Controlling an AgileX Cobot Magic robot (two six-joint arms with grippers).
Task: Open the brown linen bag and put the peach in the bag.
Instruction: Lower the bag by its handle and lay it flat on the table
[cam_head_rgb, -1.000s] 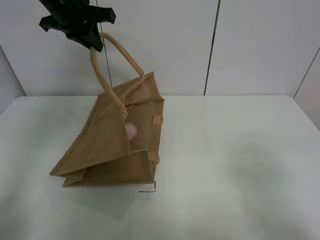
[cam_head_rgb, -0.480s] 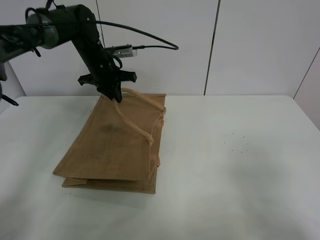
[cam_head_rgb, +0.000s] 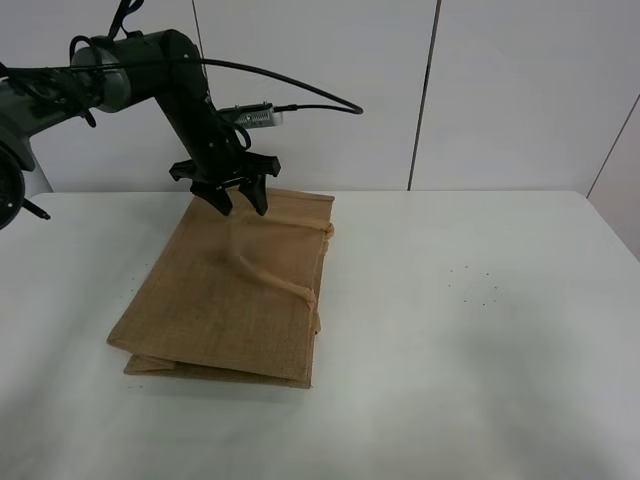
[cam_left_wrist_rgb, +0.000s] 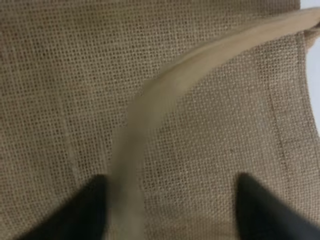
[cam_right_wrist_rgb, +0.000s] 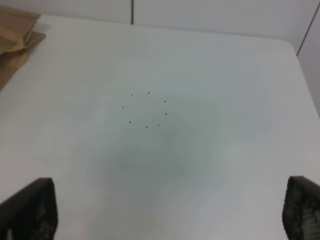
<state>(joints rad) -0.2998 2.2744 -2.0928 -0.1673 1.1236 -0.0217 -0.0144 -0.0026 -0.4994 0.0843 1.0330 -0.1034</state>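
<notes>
The brown linen bag (cam_head_rgb: 225, 300) lies collapsed flat on the white table (cam_head_rgb: 470, 330), left of centre. One light-tan handle (cam_head_rgb: 275, 278) rests loose across its top face. My left gripper (cam_head_rgb: 240, 203) hangs open just above the bag's far end, holding nothing. In the left wrist view its two dark fingertips (cam_left_wrist_rgb: 95, 210) straddle the handle (cam_left_wrist_rgb: 165, 90) over the woven cloth (cam_left_wrist_rgb: 60, 75) without closing on it. The peach is hidden. My right gripper (cam_right_wrist_rgb: 165, 212) is open and empty over bare table, out of the exterior view.
A ring of small black dots (cam_right_wrist_rgb: 146, 109) marks the table right of centre, also in the exterior view (cam_head_rgb: 475, 285). A corner of the bag (cam_right_wrist_rgb: 15, 35) shows at the edge of the right wrist view. White wall panels stand behind the table.
One second ago the left gripper held the handle high, the bag stood open with the peach visible inside. The gripper came down, the bag collapsed flat, and the gripper has opened off the handle.
</notes>
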